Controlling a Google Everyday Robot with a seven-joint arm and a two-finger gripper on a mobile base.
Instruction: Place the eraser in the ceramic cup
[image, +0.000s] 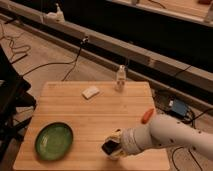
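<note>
Hanging well above the front part of the bench (115, 107), the pincer (111, 148) sits just to the right of the plate (54, 141), near it but apart from it. Whether the pincer is wide, narrow or holding anything cannot be told; a dark patch shows at its tip, and it is unclear whether that belongs to the pincer or is a separate thing. The white arm (170, 137) runs from the pincer further right of the plate and leaves the view at the lower right corner.

The plate is green and round and lies flat on the front left part of the bench. The eraser (91, 92), a small white block, lies flat on the bench behind the plate and a little to its right, well apart from both the plate and the pincer, with nothing touching it. A small white bottle (120, 78) stands upright further back and right of the plate, at the bench's rear edge. An orange thing (148, 115) shows to the right of the plate, just above the arm. On the floor, beyond the bench and far right of the plate, lies a blue box (176, 106); cables (20, 47) trail over the floor well behind the plate.
</note>
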